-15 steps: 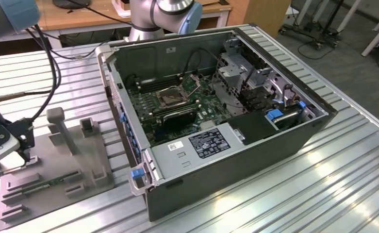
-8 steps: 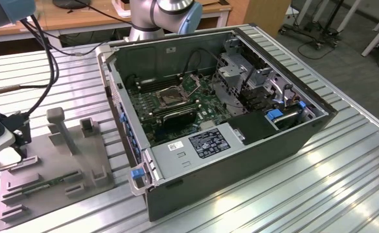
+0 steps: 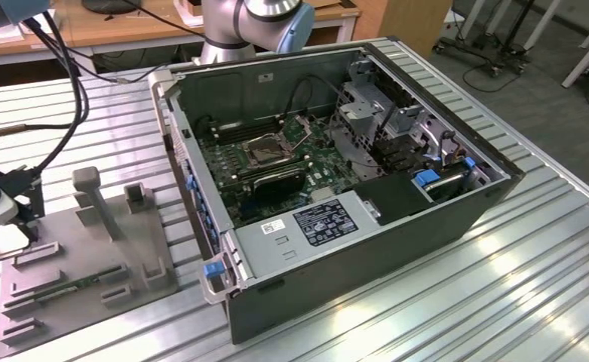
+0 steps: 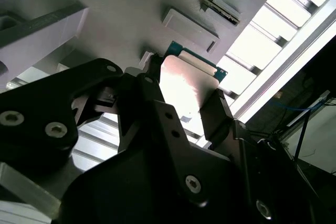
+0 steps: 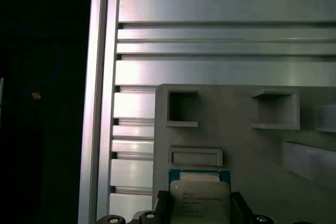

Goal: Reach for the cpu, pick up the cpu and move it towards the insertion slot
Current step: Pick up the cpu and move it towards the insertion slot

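jaws: my gripper [image 4: 184, 94] clamped on the cpu [image 5: 199, 200], pinching two opposite edges | cpu: between my jaws, grey tray [image 5: 236, 129] close behind it | insertion slot [image 3: 267, 151]: well apart from my jaws

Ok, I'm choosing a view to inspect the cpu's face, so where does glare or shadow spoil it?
Second wrist view: glare washes out the cpu face, and the claw is in dark shadow. First wrist view: the cpu is evenly lit, print visible. Exterior view: reflections streak the table.
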Motion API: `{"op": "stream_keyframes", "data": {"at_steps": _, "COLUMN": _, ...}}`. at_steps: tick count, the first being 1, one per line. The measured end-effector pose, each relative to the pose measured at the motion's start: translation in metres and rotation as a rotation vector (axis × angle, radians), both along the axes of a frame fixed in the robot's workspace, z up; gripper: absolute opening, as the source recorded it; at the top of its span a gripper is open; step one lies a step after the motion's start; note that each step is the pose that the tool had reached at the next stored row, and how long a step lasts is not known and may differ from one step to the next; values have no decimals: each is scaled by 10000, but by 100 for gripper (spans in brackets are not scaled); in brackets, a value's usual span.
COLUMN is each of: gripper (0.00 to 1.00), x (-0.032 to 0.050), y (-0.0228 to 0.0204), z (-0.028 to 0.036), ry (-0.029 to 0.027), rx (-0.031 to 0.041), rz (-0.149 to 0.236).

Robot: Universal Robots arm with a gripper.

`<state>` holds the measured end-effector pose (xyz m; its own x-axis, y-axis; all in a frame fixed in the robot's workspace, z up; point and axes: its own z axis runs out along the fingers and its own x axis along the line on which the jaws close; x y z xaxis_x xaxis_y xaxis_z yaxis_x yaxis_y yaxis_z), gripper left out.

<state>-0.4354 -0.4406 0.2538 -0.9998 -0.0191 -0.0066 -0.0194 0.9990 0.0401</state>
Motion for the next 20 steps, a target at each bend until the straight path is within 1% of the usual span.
{"op": "stream_keyframes", "data": {"at_steps": 10, "gripper": 54, "x": -1, "y": 0, "z": 8, "ry": 4, "rx": -2, "rz": 0}}
{"op": "stream_keyframes", "data": {"at_steps": 15, "gripper": 54, "x": -1, "y": 0, "z": 47, "ry": 2, "rx": 3, "rz": 0}}
{"op": "stream_keyframes", "data": {"at_steps": 20, "gripper": 54, "x": 0, "y": 0, "z": 107, "ry": 2, "rx": 9, "rz": 0}}
